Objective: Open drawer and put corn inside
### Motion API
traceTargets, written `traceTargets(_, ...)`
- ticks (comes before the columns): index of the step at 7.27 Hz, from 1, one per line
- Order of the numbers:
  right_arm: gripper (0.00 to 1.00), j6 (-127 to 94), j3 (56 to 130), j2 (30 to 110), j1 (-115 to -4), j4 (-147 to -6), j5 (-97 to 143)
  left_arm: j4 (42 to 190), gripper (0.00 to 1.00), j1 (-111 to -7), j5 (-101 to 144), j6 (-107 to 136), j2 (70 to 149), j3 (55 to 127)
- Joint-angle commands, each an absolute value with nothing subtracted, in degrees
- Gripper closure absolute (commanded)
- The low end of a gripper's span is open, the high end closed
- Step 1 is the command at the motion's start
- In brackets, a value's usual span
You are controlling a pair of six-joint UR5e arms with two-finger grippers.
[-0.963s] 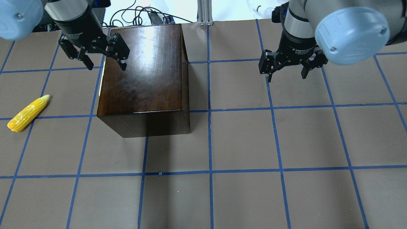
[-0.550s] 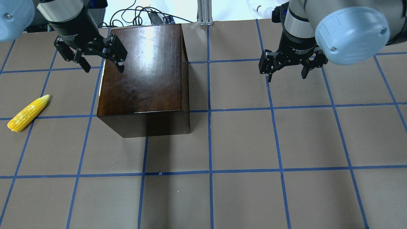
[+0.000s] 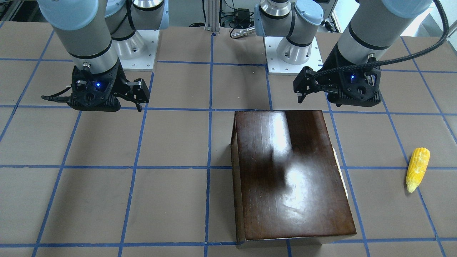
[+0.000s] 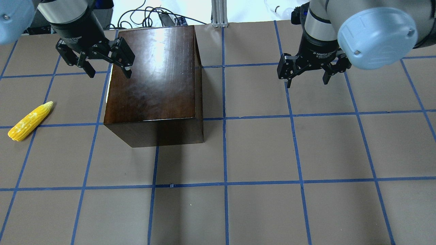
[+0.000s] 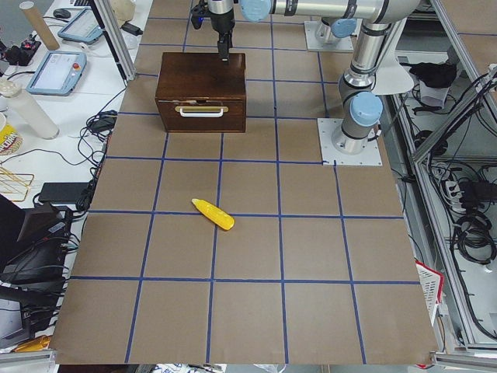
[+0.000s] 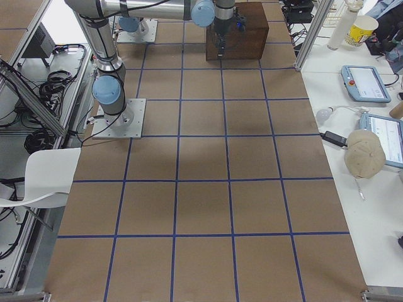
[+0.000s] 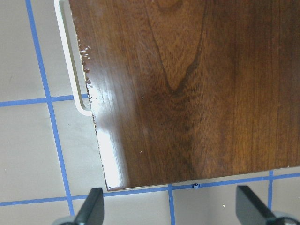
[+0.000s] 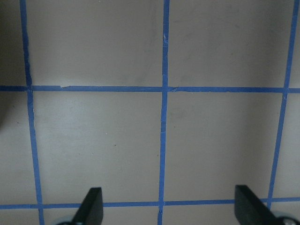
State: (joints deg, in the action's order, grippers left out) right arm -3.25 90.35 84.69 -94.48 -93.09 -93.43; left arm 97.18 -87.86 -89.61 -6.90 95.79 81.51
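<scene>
The glossy dark brown box (image 4: 153, 78) stands at the back left of the table. Its drawer (image 5: 202, 109) is shut, and the front with the whitish handle (image 4: 107, 89) faces the robot's left side. My left gripper (image 4: 109, 73) is open and empty, hovering above the box's near left corner, beyond the handle's end (image 7: 70, 70). The box top fills the left wrist view (image 7: 197, 93). The yellow corn (image 4: 30, 121) lies on the table to the left of the box, well apart from it (image 3: 417, 169). My right gripper (image 4: 306, 81) is open and empty above bare table (image 8: 168, 206).
The table (image 4: 259, 153) is brown with a blue tape grid. An aluminium post (image 4: 219, 13) and cables (image 4: 153, 15) are at the far edge behind the box. The two arm bases (image 3: 292, 50) stand at the robot's side.
My left gripper has shifted a little to the left above the box, still open. The right arm, box and corn have not moved.
</scene>
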Motion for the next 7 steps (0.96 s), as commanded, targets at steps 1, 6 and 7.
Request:
traceTargets(1,0.00,-3.25,90.35,84.73,-94.48,-93.08,-93.43,96.68,0.00,-87.89,-89.56,-6.86,95.36,81.39)
traceTargets(6,0.00,-3.25,90.35,84.73,-94.48,-93.08,-93.43,96.68,0.00,-87.98,-89.47,-7.29,95.27,81.74)
traceTargets(7,0.00,-3.25,90.35,84.73,-94.48,-93.08,-93.43,96.68,0.00,-87.89,-89.39,-7.38,95.27,81.74)
